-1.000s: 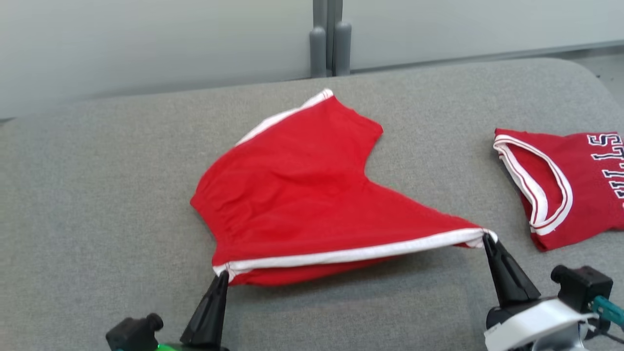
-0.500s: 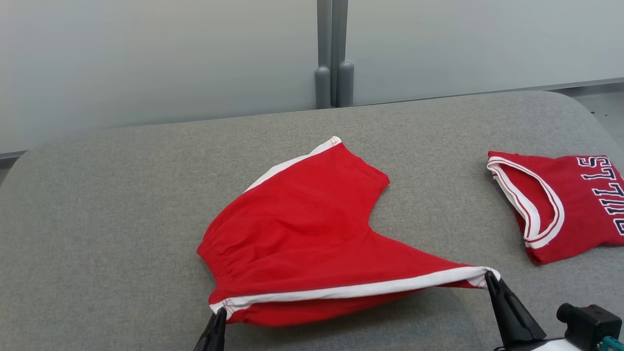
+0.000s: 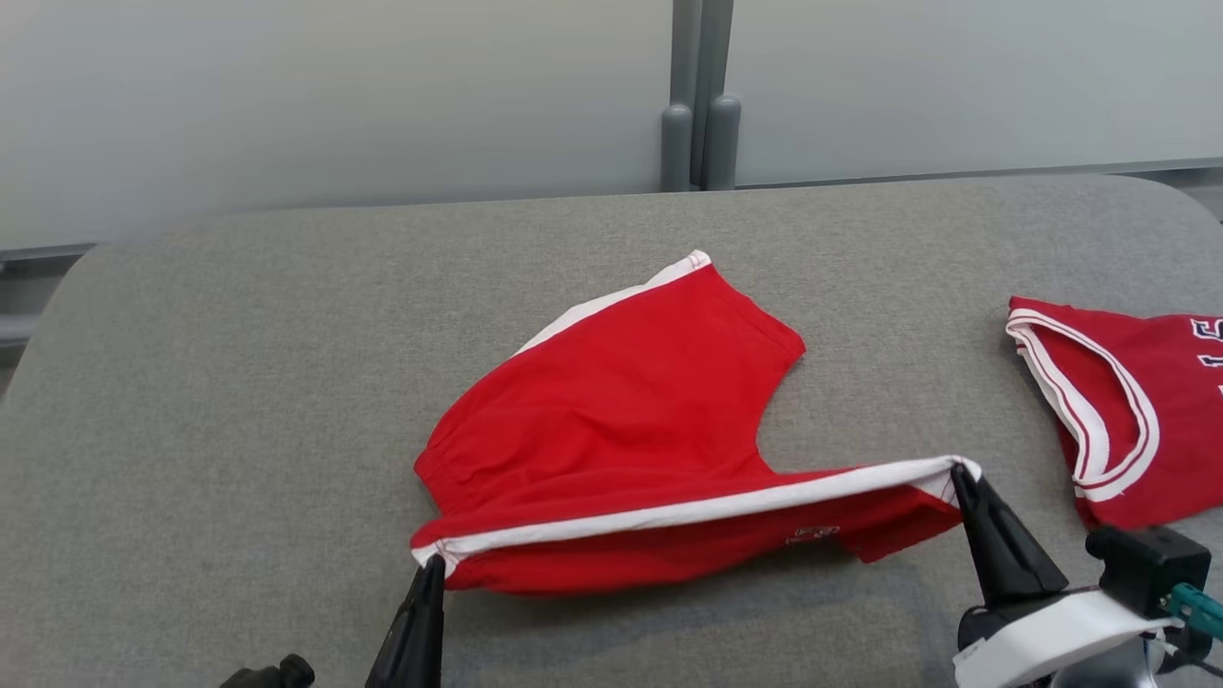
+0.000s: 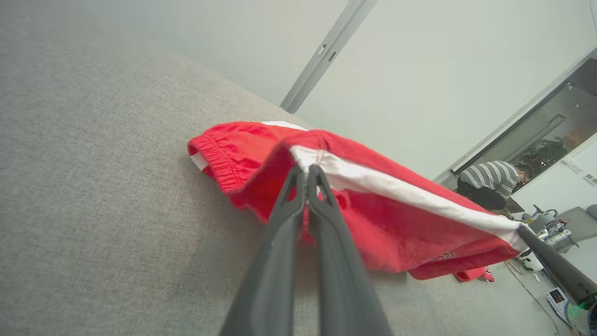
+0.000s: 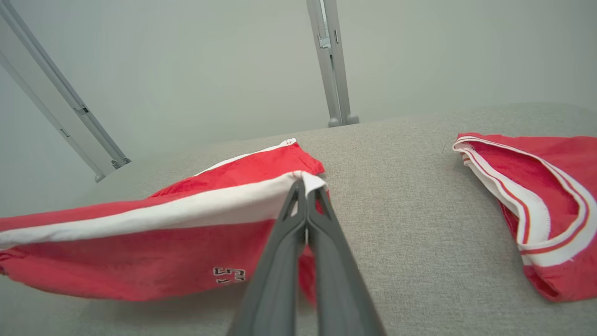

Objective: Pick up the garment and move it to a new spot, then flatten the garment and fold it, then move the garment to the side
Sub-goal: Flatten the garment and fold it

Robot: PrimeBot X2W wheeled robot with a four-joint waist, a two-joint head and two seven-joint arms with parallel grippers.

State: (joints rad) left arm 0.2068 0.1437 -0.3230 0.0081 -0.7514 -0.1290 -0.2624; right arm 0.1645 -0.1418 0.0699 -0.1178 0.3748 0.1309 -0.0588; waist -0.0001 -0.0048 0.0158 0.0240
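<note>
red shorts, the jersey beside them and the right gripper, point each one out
red shorts (image 3: 631,420), head view, middle of the flat red panel
jersey (image 3: 1194,401), head view, red body beside the white neck trim
right gripper (image 3: 958,473), head view, shut fingertips pinching the shorts' white trim

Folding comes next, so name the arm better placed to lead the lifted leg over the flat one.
Right, likely. The right fingers pinch the red shorts at the lifted leg's hem corner, splayed farthest out; the left fingers hold the waistband end.
</note>
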